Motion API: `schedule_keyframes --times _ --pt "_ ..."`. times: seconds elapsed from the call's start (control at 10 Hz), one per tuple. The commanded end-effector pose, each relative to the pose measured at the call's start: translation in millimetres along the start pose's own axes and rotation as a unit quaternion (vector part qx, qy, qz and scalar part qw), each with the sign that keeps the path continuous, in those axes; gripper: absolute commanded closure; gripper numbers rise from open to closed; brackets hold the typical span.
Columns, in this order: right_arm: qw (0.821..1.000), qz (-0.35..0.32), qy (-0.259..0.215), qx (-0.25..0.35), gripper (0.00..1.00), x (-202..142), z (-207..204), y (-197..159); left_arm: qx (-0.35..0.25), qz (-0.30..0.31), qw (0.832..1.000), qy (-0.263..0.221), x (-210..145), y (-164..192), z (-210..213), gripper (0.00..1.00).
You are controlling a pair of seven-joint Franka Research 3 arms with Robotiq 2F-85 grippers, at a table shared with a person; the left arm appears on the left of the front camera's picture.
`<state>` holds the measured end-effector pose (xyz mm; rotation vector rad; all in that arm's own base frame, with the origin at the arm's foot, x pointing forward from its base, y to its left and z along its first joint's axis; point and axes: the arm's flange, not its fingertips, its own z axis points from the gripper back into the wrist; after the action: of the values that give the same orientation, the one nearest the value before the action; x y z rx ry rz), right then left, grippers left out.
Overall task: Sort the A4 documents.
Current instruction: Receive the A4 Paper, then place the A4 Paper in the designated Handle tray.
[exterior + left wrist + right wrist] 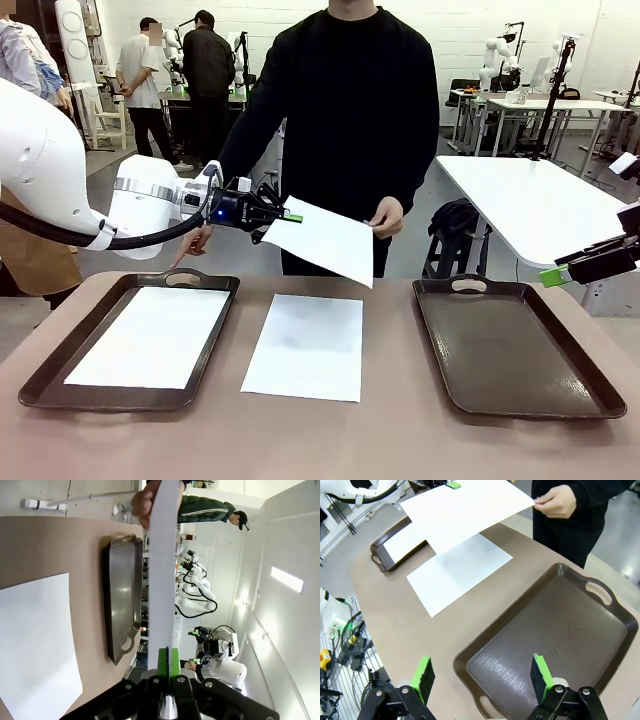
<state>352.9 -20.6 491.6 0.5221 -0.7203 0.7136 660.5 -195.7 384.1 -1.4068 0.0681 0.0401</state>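
now mid-handover above counter (400,430): left end effector (290,216) clamped on a4 sheet (325,240) edge, person's hand (386,216) holding opposite edge; right end effector (481,675) wide; next likely needs release, then tray (45,365) placement

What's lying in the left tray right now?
A white A4 sheet lies flat in the left tray, covering most of its floor. Whether more sheets lie beneath it cannot be seen.

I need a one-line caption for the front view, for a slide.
Left gripper and a person's hand hold a sheet in the air; a second sheet lies on the table.
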Motion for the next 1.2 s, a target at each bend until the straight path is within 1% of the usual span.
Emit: schedule_keyframes --times 0.0,0.9,1.0,1.1 --pt "1.0 0.006 -0.009 0.009 0.0 1.2 -2.4 -2.8 0.002 0.006 1.0 -0.003 0.5 0.3 -0.6 1.0" --pt "1.0 0.006 -0.009 0.009 0.0 1.2 -2.4 -2.8 0.002 0.006 1.0 -0.003 0.5 0.3 -0.6 1.0" --pt "1.0 0.006 -0.009 0.009 0.0 1.2 -2.4 -2.8 0.0 0.0 1.0 0.0 0.0 0.0 0.0 0.99" --pt "1.0 0.006 -0.009 0.009 0.0 1.2 -2.4 -2.8 0.02 -0.038 0.999 0.017 -6.2 -10.2 -0.7 0.99"
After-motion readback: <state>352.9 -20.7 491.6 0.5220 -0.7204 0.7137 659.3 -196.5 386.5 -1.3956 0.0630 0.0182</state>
